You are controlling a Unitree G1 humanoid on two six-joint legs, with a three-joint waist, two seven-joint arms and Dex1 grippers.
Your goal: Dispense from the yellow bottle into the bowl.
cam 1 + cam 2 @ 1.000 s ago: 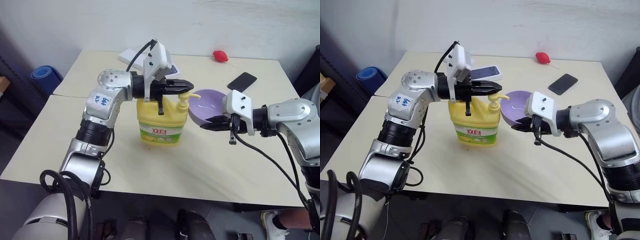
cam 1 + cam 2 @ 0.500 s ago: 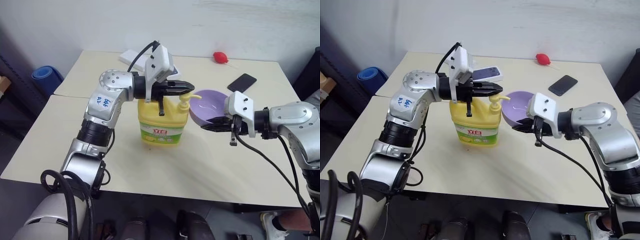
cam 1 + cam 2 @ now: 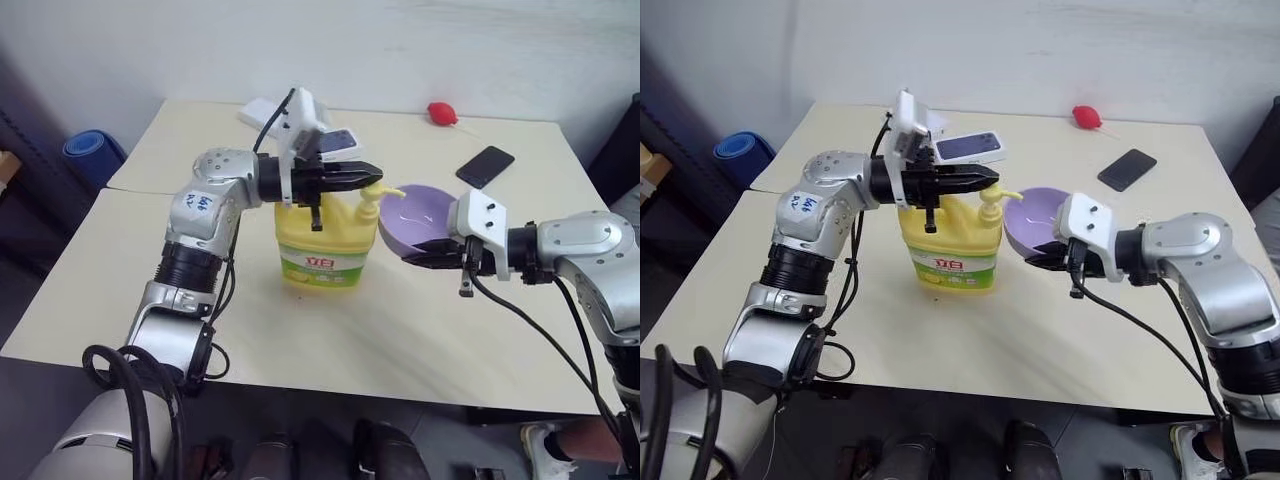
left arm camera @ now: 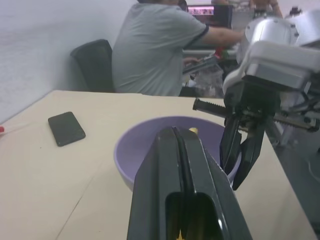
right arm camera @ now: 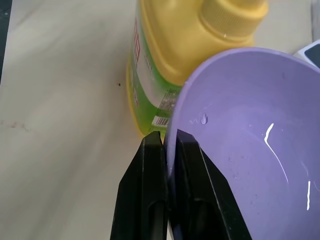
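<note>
From the left, I have my left gripper (image 3: 368, 177) reaching level across the table (image 3: 300, 330), its two black fingers pressed together with nothing between them, lying just above the pump head of the yellow bottle (image 3: 322, 245); I judge it sits there to push the pump down. The bottle stands upright near the table's middle: a squat yellow jug with a moulded handle, a green and white label with red characters, and a yellow nozzle pointing right. Just right of it, my right gripper (image 3: 428, 255) is clamped on the near rim of the bowl (image 3: 425, 208), one finger inside and one outside, holding it tilted under the nozzle to catch the soap. The bowl is small, smooth, lavender
</note>
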